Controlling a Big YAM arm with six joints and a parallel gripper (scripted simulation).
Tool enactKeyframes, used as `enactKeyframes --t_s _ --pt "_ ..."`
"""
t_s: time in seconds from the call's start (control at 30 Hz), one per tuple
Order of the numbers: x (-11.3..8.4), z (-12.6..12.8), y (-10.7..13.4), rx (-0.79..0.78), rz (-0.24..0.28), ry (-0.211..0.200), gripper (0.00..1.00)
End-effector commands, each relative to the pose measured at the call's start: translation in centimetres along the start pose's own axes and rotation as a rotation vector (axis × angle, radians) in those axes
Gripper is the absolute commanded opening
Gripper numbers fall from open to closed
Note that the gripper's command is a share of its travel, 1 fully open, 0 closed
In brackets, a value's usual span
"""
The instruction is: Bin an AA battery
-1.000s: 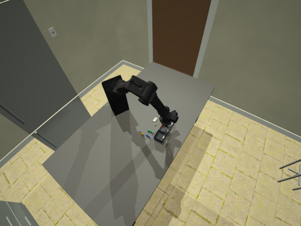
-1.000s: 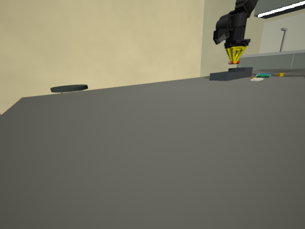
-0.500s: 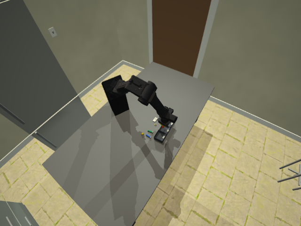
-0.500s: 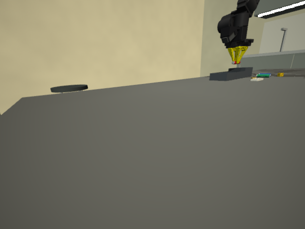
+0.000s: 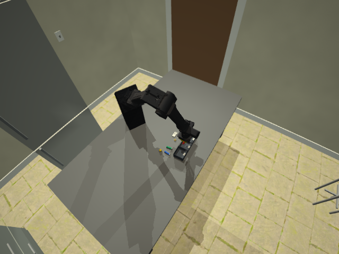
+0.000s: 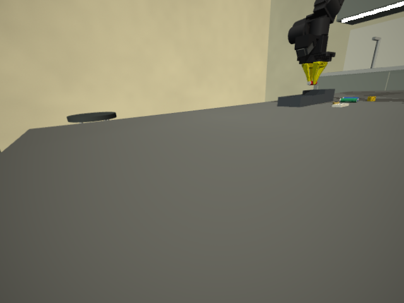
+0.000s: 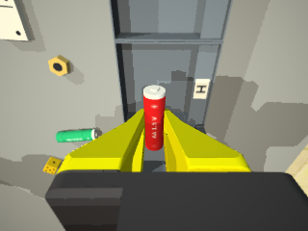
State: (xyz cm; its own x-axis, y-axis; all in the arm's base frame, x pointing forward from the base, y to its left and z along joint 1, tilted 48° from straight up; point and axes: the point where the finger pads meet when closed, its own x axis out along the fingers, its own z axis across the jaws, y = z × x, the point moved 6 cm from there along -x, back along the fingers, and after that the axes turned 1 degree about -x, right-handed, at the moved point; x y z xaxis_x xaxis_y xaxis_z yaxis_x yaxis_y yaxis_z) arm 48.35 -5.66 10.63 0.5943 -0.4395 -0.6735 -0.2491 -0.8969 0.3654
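Note:
My gripper (image 7: pixel 154 115) with yellow fingers is shut on a red AA battery (image 7: pixel 154 116) and holds it above the dark bin compartment marked H (image 7: pixel 201 89). In the exterior view the gripper (image 6: pixel 312 81) hangs a little above the dark bin (image 6: pixel 305 98). In the top view the gripper (image 5: pixel 185 141) is over the far part of the bin (image 5: pixel 184 149). A green battery (image 7: pixel 77 135) lies on the table to the left; it also shows in the top view (image 5: pixel 168 147), beside a blue battery (image 5: pixel 167 153).
A brass nut (image 7: pixel 59 65), a yellow die (image 7: pixel 52 166) and a white domino (image 7: pixel 12 21) lie on the table left of the bin. The bin stands close to the table's right edge (image 5: pixel 211 153). The arm's black base (image 5: pixel 130 108) stands at the far left.

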Motion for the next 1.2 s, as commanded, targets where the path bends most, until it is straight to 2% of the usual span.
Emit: enactKeyframes --t_s 0.0,0.47,0.5,0.73,0.8,0.83,0.87,1.17 --pt "-0.3 -1.2 0.9 0.01 0.006 0.013 0.09" --pt "0.0 -0.2 0.2 0.013 0.003 0.012 0.09" --pt "0.7 0.0 0.3 0.008 0.005 0.001 0.09" --pt "2.1 -0.6 0.4 0.004 0.004 0.012 0.09" --pt "2.1 -0.6 0.4 0.004 0.004 0.012 0.09" --pt "1.7 -1.3 0.7 0.013 0.007 0.03 0.09" --pt "2.4 -0.6 0.4 0.005 0.004 0.013 0.09" --pt "4.3 -0.5 0.4 0.003 0.004 0.01 0.09"
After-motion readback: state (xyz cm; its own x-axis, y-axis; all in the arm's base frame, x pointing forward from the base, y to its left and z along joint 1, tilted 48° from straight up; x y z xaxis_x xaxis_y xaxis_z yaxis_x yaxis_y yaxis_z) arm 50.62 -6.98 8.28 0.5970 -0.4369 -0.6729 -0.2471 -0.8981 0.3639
